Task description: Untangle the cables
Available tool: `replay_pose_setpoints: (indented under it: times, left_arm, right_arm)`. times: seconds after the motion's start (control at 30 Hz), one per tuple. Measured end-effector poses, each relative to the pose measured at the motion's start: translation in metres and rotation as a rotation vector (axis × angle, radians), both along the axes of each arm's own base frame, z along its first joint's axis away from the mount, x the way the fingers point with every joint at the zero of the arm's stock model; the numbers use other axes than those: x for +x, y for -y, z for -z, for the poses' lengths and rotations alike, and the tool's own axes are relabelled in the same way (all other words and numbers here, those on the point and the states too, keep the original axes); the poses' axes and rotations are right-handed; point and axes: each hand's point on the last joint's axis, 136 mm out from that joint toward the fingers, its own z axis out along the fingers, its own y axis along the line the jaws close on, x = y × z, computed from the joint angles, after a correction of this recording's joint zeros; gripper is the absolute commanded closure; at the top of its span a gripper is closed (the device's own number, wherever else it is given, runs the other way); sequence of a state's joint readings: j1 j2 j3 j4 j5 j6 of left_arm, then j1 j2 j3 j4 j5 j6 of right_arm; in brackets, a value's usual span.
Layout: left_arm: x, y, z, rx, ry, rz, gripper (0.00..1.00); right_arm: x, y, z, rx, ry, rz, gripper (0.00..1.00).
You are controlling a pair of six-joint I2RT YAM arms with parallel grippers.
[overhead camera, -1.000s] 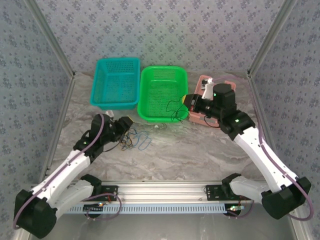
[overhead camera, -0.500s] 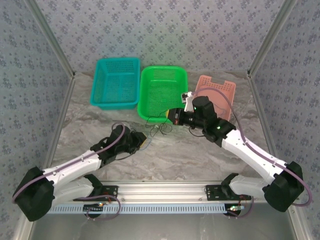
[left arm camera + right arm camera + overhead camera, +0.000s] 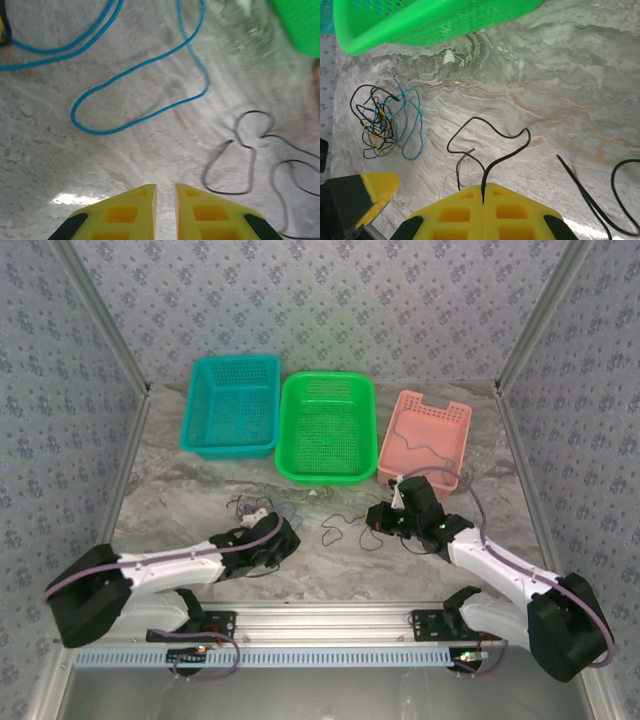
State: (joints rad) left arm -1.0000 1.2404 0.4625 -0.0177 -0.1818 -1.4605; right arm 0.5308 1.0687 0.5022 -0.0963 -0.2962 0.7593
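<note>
**While One Black Cable Is Pinched, the Others Lie Loose**

Where the marbled worktop (image 3: 170,490) meets the back wall, a teal basket (image 3: 232,405) stands furthest left. Nearer the arm bases, the left gripper (image 3: 165,190) hangs low over the stone. Its yellow fingers are nearly together, with a narrow slit between them and nothing in it. Just beyond its tips a blue cable (image 3: 145,100) lies flat in loose loops.

Seen from the right wrist camera, that blue cable runs into a small tangle (image 3: 377,122) of black and yellow-orange wires, all resting on the worktop in front of the baskets.

A green basket (image 3: 326,425) stands at the middle of the back row, just beside the teal one. In front of it, between the two arms, a black cable (image 3: 490,135) snakes over the surface, apart from the tangle. The right gripper (image 3: 483,189) is clamped on it: the fingers are pressed together and the cable comes out of the seam between them. Another black strand crosses the lower right corner of that wrist view, and I cannot tell whether it is the same cable.

Furthest right, a pink basket (image 3: 452,418) holds a thin dark cable (image 3: 420,446) lying along its floor.
</note>
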Motion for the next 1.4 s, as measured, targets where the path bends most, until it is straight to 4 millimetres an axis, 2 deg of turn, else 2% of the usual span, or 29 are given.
replay_pose_setpoints:
  times: [0.07,0.17,0.3,0.47,0.67,0.77,0.97,1.2,1.4]
  left_arm:
    - [-0.001,0.006,0.006,0.043,0.000,0.019,0.83]
    - [0.005,0.028,0.002,0.083,0.024,0.053,0.81]
    - [0.012,0.053,0.002,0.077,0.046,0.090,0.72]
    - [0.011,0.064,0.022,0.177,0.032,0.151,0.72]
    - [0.023,0.086,0.016,0.226,0.079,0.220,0.68]
    - [0.023,0.089,0.023,0.266,0.086,0.252,0.68]
    - [0.029,0.095,0.023,0.327,0.094,0.286,0.68]
    - [0.034,0.097,0.028,0.439,0.094,0.317,0.82]
    - [0.035,0.101,0.027,0.489,0.131,0.318,1.00]
  right_arm:
    - [0.000,0.002,-0.002,-0.001,0.010,0.000,1.00]
    - [0.001,0.006,-0.006,-0.001,0.025,0.005,1.00]
    - [0.002,0.012,-0.009,-0.005,0.035,0.017,1.00]
    - [0.002,0.015,-0.007,-0.008,0.032,0.020,1.00]
    - [0.001,0.018,-0.003,-0.008,0.018,0.023,1.00]
    - [0.001,0.018,-0.004,-0.004,0.017,0.023,1.00]
    - [0.001,0.019,-0.004,0.001,0.015,0.023,1.00]
    - [0.001,0.018,-0.005,0.004,0.015,0.021,1.00]
    - [0.001,0.018,-0.005,0.007,0.015,0.018,1.00]
